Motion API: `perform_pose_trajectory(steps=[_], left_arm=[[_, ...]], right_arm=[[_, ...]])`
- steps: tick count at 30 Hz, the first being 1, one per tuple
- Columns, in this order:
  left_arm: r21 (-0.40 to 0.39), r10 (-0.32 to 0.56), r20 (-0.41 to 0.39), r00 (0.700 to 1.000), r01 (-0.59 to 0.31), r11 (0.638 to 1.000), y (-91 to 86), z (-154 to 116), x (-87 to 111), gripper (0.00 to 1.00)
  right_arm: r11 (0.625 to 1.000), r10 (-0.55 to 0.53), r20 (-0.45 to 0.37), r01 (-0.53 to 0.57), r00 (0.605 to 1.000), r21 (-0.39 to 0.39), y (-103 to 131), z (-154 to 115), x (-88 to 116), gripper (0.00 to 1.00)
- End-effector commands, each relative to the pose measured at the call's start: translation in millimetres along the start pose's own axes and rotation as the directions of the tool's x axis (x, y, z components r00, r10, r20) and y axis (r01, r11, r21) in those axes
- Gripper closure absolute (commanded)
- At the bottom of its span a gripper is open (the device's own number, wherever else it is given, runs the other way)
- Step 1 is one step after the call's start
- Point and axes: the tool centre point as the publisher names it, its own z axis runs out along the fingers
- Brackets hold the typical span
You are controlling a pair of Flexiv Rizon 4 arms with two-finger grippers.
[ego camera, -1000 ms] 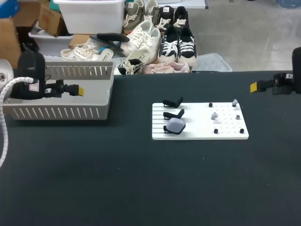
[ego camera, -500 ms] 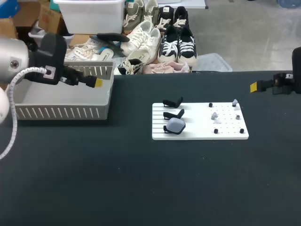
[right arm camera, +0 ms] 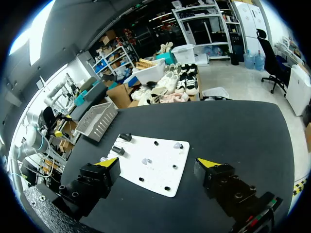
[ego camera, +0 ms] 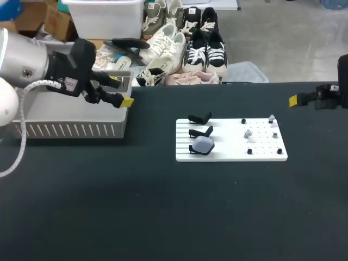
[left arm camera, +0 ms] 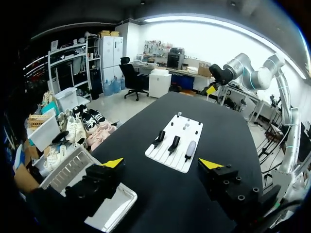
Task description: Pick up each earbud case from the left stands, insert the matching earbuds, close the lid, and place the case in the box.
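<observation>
The earbud case lay mid-frame on the lowest stand, long axis left-right. Left gripper and right gripper gaped wide.

A robotics laboratory bench is pictured. Two machine arms, the left arm trailing a white ribbed cable and the right arm, are seen coming in from opposite sides of a black-topped table. A white fixture plate is laid near the table's middle, fitted with black stands and rows of small pegs. A grey earbud case is held on the nearest stand. A slatted grey box is set at the left, as at a test station.
</observation>
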Motion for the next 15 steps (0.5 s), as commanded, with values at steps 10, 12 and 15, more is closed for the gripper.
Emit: perform_pose_trajectory(steps=[10, 12, 15], left_arm=[[0.235, 0.163, 0.001, 0.987, -0.159, 0.959, -14.9, 63, 2.0, 0.0], [0.23, 0.204, 0.003, 0.979, -0.199, 0.953, -19.4, 71, 4.3, 0.0], [0.245, 0.235, 0.009, 0.972, -0.23, 0.942, -26.7, 85, 7.2, 0.0]], right_arm=[[1.0, -0.001, -0.001, 0.001, 1.0, -0.007, -2, 0, 0, 0.0], [1.0, -0.001, -0.001, 0.001, 1.0, -0.007, -2, 0, 0, 0.0], [1.0, -0.001, -0.001, 0.001, 1.0, -0.007, -2, 0, 0, 0.0]])
